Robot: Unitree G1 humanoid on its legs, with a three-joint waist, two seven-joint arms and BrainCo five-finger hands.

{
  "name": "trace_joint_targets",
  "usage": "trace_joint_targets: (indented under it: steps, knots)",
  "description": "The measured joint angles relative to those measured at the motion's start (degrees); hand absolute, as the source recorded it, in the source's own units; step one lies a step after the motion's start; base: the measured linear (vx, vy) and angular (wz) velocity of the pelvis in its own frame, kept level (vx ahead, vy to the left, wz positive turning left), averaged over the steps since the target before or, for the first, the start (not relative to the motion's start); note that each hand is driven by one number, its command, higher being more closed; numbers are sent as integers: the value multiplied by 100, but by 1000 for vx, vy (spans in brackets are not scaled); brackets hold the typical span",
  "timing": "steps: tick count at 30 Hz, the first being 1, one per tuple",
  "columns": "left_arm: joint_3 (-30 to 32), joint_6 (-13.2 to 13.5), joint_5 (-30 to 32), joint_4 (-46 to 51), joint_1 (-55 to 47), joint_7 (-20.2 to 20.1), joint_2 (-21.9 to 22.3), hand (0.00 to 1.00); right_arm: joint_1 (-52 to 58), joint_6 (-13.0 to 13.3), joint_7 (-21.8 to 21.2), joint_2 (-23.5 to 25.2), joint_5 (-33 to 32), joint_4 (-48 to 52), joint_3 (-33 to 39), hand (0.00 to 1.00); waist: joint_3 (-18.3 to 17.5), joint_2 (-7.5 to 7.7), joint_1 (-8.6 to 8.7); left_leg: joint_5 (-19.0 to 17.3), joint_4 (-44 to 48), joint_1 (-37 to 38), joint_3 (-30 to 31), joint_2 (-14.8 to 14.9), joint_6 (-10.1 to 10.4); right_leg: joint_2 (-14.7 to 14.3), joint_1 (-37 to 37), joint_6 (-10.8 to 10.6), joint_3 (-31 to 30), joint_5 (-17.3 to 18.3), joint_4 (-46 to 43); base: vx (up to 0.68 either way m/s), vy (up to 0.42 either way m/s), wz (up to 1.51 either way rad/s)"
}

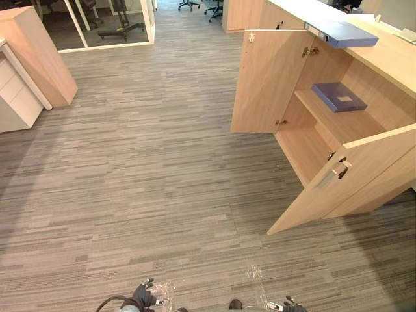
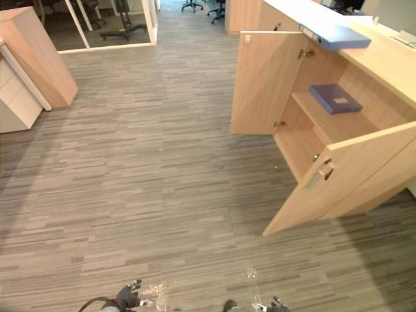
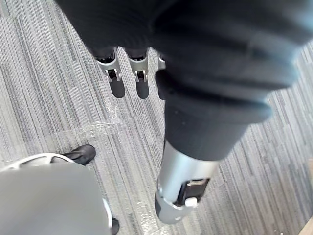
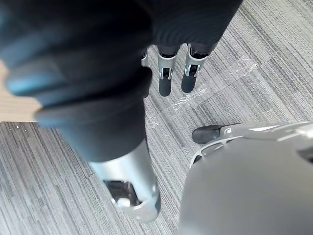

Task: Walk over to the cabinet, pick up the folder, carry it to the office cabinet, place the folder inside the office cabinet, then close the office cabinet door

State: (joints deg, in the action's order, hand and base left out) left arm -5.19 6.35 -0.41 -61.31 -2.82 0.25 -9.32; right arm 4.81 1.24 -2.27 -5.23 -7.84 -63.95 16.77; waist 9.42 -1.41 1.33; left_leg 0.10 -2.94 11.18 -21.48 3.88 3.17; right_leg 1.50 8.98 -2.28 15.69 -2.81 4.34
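Note:
The wooden office cabinet (image 1: 364,123) stands at my right with both doors swung open: the far door (image 1: 266,81) and the near door (image 1: 344,179) with a metal handle. One blue folder (image 1: 338,96) lies flat on the shelf inside. Another blue folder (image 1: 341,32) rests on the cabinet's top, overhanging its front edge. My left hand (image 1: 140,296) hangs low over the carpet, its fingers (image 3: 115,81) straight and holding nothing. My right hand (image 1: 292,305) hangs at the other side, with fingers (image 4: 166,81) straight and empty as well. Both hands are far from the cabinet.
A tall light-wood cabinet (image 1: 36,55) and a white drawer unit (image 1: 16,97) stand at the far left. Behind them is a glass partition (image 1: 107,26), with office chairs (image 1: 188,4) further back. Clear tape marks (image 1: 255,273) lie on the striped grey carpet near my feet.

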Motion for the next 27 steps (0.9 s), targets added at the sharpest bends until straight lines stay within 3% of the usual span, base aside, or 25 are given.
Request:
trace_joint_targets:
  steps: [7,13,27]
  knots:
    - [-60,91,-215,5,171,-106,395,0,-31,4,-2,38,-1,20,47,0,15,9,-1,36,-107,52,-13,11,49,-37,12,9,3,-6,33,-1,-3,-1]
    - [-65,95,-213,10,211,-130,447,0,-74,16,-2,90,-2,30,188,0,73,9,17,36,-128,92,-34,22,52,-52,34,5,-1,-1,33,-11,-9,-1]
    - [-431,206,470,114,265,191,433,0,-80,116,66,163,-111,83,188,0,115,80,-15,72,-188,79,40,13,30,-48,33,19,127,7,33,-28,-12,3]
